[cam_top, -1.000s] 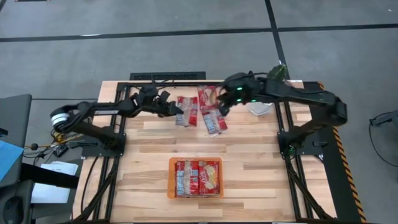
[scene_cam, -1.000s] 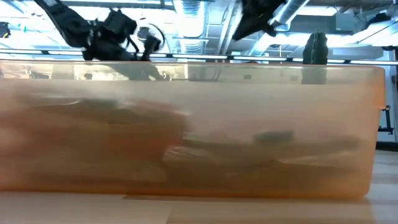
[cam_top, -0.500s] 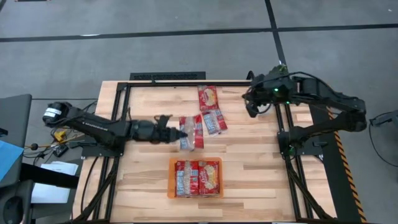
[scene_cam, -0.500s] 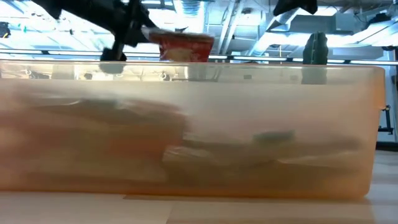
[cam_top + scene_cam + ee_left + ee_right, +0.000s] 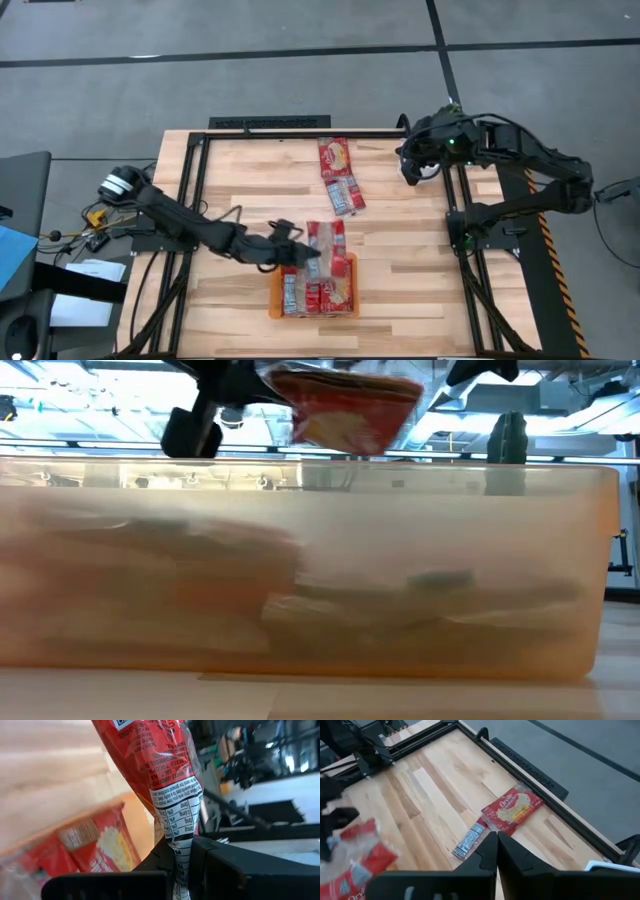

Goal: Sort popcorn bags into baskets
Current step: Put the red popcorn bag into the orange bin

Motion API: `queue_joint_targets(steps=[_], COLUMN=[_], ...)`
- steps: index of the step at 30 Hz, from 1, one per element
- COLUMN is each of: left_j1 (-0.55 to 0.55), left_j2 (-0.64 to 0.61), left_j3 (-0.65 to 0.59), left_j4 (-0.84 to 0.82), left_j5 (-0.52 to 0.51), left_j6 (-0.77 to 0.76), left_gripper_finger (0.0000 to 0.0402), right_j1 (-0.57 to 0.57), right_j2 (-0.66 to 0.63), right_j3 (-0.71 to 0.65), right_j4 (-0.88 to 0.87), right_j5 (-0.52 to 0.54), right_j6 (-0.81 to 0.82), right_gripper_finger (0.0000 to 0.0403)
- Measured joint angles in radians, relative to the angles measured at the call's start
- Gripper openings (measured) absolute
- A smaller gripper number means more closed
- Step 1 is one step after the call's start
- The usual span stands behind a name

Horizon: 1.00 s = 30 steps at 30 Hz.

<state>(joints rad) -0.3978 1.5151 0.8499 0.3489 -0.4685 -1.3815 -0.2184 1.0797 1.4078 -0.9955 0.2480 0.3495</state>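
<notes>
Over the orange tray [image 5: 275, 300] at the near middle of the counter [image 5: 400, 260], the left hand [image 5: 306, 257] is clamped on one red popcorn bag [image 5: 326, 240], pinching its crimped end seam. The left wrist view shows the two dark fingers [image 5: 220, 865] pressed together on that seam, with the bag's nutrition-label side facing the camera. In the high view the bag hangs partly above the tray's far rim and partly above bare wood. From the low view it floats tilted [image 5: 345, 405] above the tray's translucent front wall [image 5: 300, 570], clear of the rim.

Inside the tray lie several popcorn bags already packed side by side [image 5: 318, 288], flat and filling most of its floor; one of them [image 5: 95, 842] shows just beneath the held bag.

Two more bags remain loose toward the far edge of the counter: a wider red and yellow one [image 5: 335, 157], and a narrower red and silver-blue one [image 5: 344, 194] just beside it, nearer the tray. Nothing lies between them and the tray.

Well apart, the right hand [image 5: 410, 168] hangs above the far right of the counter near the black frame rail [image 5: 270, 123], its fingers [image 5: 485, 857] together and holding nothing. A green cactus [image 5: 507, 438] stands behind the tray on that side.
</notes>
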Motion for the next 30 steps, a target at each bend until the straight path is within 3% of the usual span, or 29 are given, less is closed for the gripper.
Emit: queue_joint_targets(steps=[9, 16, 30], left_j1=[-0.05, -0.073, -0.072], left_j2=[0.189, 0.253, 0.255], left_j3=[0.122, 0.133, 0.133], left_j4=[0.002, 0.002, -0.03], left_j5=[0.021, 0.019, 0.07], left_j6=[-0.085, -0.16, -0.192], left_gripper_finger=[0.0, 0.0003, 0.0094], right_j1=[0.0, 0.0, 0.0], right_j2=[0.018, 0.028, 0.028], right_j3=[-0.001, -0.001, -0.001], right_j4=[-0.007, -0.009, -0.015], right_j5=[0.02, 0.023, 0.023], right_j6=[0.016, 0.021, 0.026], right_gripper_finger=[0.0015, 0.0031, 0.0018])
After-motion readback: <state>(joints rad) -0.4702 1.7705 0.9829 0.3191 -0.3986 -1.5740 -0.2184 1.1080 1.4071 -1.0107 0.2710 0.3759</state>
